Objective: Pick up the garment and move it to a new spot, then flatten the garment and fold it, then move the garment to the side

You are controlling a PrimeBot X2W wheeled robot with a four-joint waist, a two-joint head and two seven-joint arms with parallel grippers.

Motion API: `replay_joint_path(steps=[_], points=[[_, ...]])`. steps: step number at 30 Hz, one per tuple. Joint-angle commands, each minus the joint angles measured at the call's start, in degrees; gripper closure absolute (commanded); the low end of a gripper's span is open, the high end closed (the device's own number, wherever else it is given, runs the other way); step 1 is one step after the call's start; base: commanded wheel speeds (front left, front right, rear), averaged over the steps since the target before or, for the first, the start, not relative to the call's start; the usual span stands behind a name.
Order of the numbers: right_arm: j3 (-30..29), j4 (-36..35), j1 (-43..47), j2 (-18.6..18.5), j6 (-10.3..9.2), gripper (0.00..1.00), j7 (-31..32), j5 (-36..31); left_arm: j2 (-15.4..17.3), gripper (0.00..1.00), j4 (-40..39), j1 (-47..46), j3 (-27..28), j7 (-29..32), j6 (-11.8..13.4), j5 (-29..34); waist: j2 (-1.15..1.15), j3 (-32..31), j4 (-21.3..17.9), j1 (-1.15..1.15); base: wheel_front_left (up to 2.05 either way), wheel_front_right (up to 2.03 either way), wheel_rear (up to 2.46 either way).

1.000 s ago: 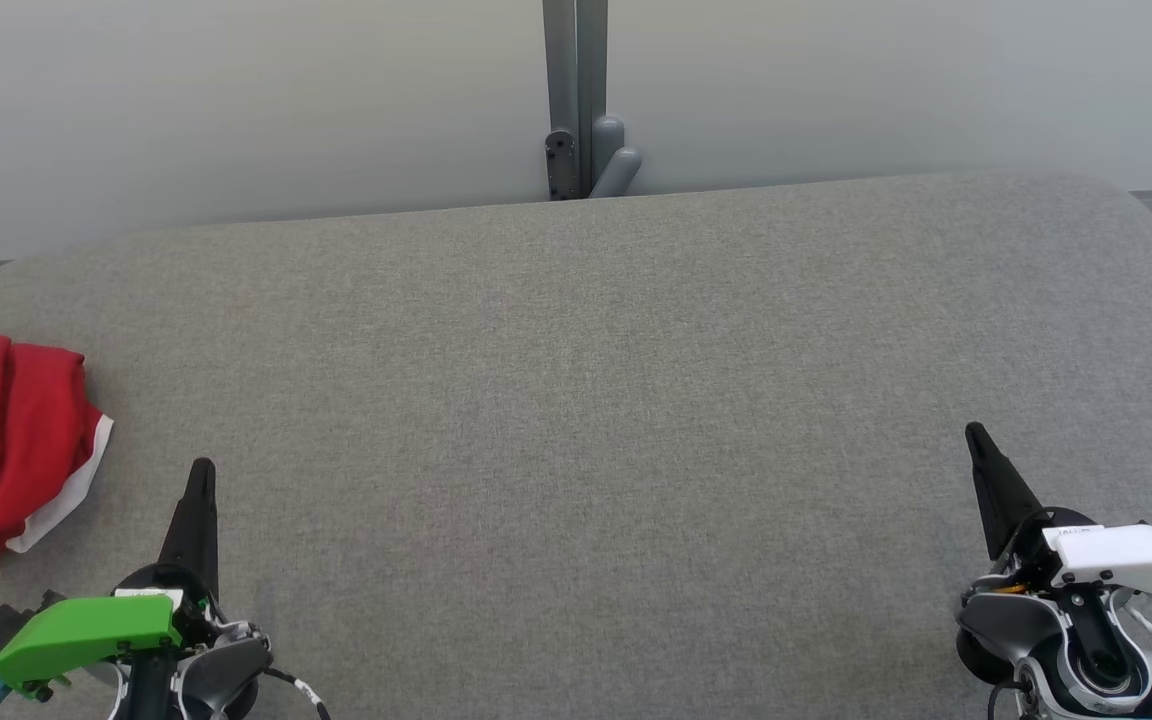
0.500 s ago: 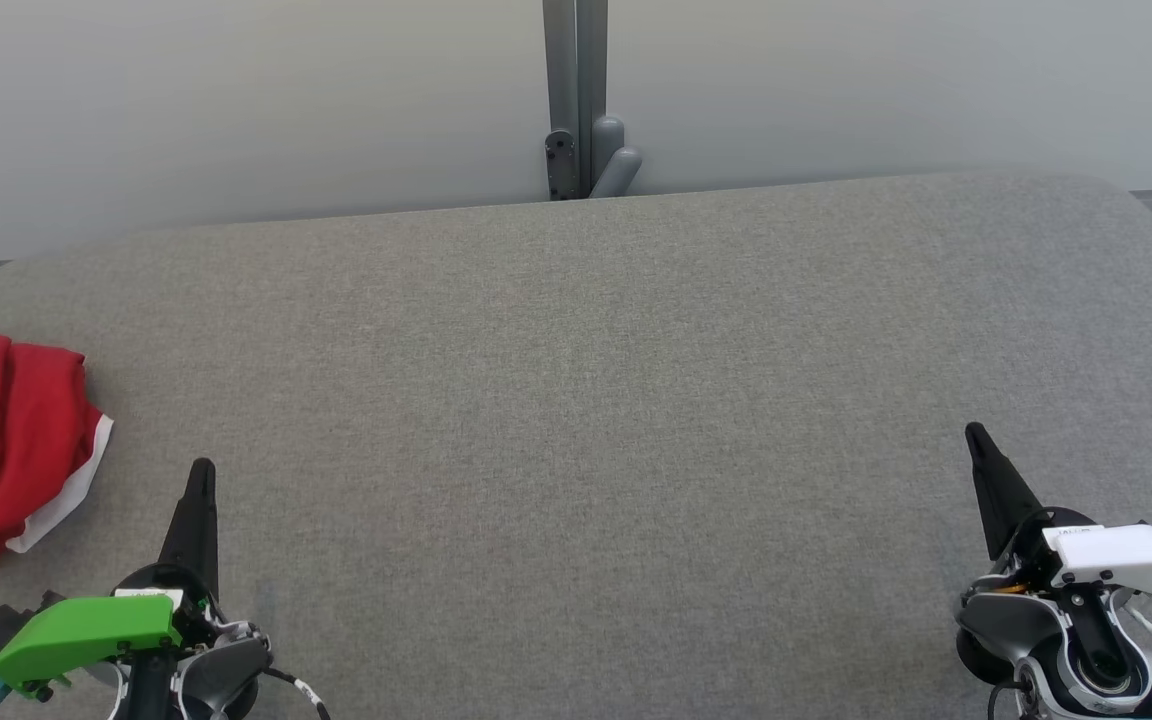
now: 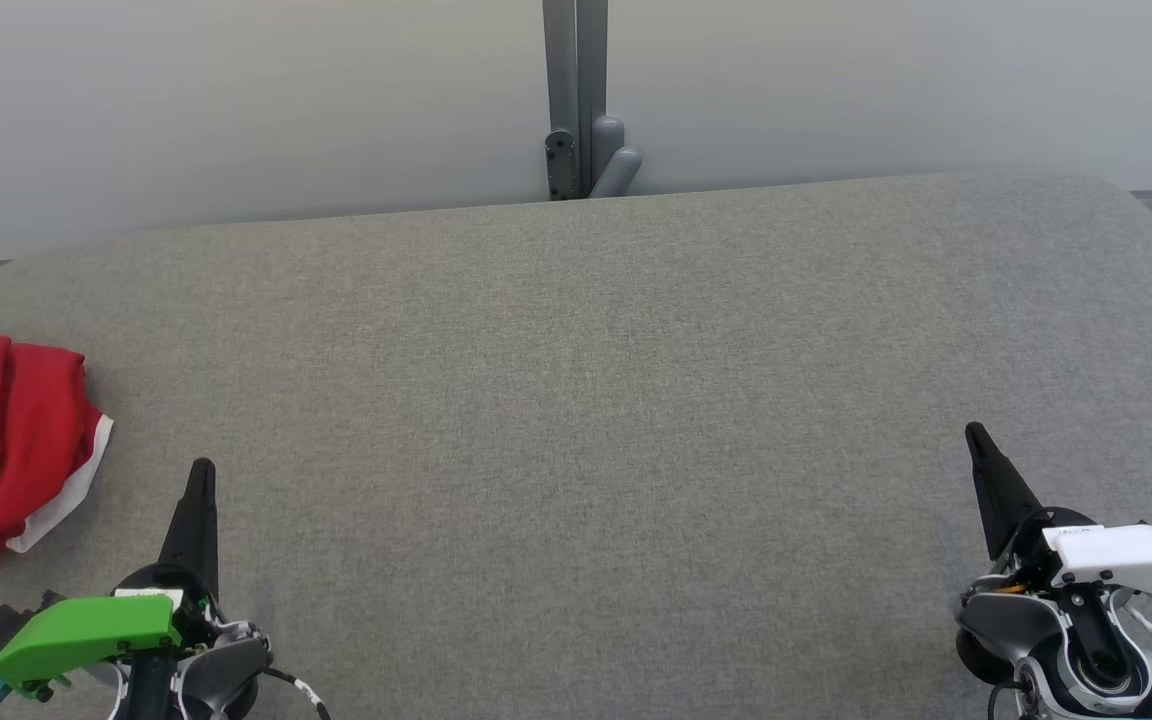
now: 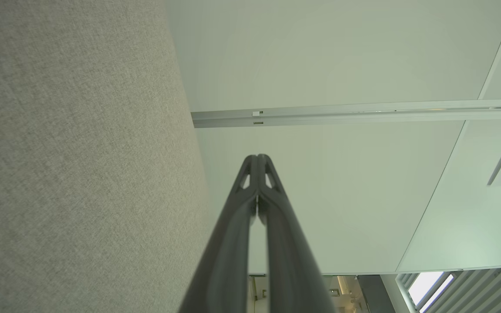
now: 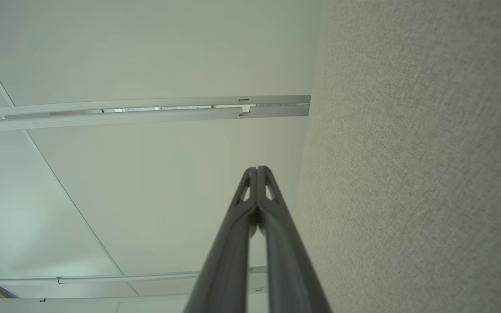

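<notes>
Seen from my remote station, head view: the garment (image 3: pixel 11 450), a crumpled red heap with a white edge, lies at the far left of the grey fabric surface (image 3: pixel 576 380), partly cut off by the picture's border. The left gripper (image 3: pixel 202 470) points up the picture at lower left, near the cloth but apart from it. The right gripper (image 3: pixel 976 435) sits at lower right, well apart from it. From above, each pair of fingers reads as one dark spike (pressed together, as far as I can judge). The wrist views settle it. The left fingers (image 4: pixel 233 243) meet at their tips with nothing between them, in front of a pale wall with a metal rail (image 4: pixel 355 114). The right fingers (image 5: pixel 233 252) likewise meet tip to tip, holding nothing, with grey fabric running up that view's right side. A grey post (image 3: pixel 576 100) rises behind the surface in the head view.
</notes>
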Motion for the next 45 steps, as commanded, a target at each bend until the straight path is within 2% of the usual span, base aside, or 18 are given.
replay_joint_path(steps=[1,15,16,17,18,26,33,45], points=[[-0.1,-0.2,0.7,-0.3,0.02,1.00,0.2,0.3,0.4,1.00,-0.2,-0.6,0.1,0.0,-0.3,-0.2,0.00,0.0,0.0,0.00,0.00,0.00,0.00],[0.0,0.4,0.1,0.1,0.00,1.00,0.0,0.0,-0.1,1.00,0.5,0.2,-0.1,0.0,0.0,0.0,0.00,0.0,0.0,0.00,0.00,0.00,0.00],[0.1,0.9,0.3,0.3,-0.01,0.00,0.0,0.0,-0.2,0.00,1.0,0.7,-0.1,-0.1,0.0,0.0,0.00,0.0,0.0,0.00,0.00,0.00,0.00],[0.1,1.4,0.7,0.4,-0.01,1.00,0.0,-0.1,-0.3,1.00,1.5,1.2,-0.2,-0.1,0.0,0.0,0.00,0.0,0.0,0.00,0.00,0.00,0.00],[0.2,1.5,0.8,0.4,-0.01,0.00,-0.1,-0.2,-0.3,0.00,1.7,1.3,-0.3,-0.3,0.0,0.2,0.00,0.0,0.0,0.00,0.00,0.00,0.00],[2.9,1.3,0.9,-1.1,-0.01,0.00,-2.7,-4.1,0.0,0.00,2.0,1.4,-1.4,-2.6,0.0,6.1,0.00,0.1,0.0,0.00,0.00,0.00,0.00],[3.4,1.5,0.6,-1.6,0.00,0.00,-4.3,-10.9,0.0,0.00,2.4,1.3,-1.8,-4.2,0.0,13.6,0.00,0.2,0.0,0.00,0.00,0.00,0.00],[4.0,1.8,0.8,-1.7,0.00,0.00,-7.3,-26.3,-0.1,0.00,2.4,1.6,-2.7,-7.2,0.4,29.1,0.00,0.4,-0.1,0.00,0.00,0.00,0.00]])
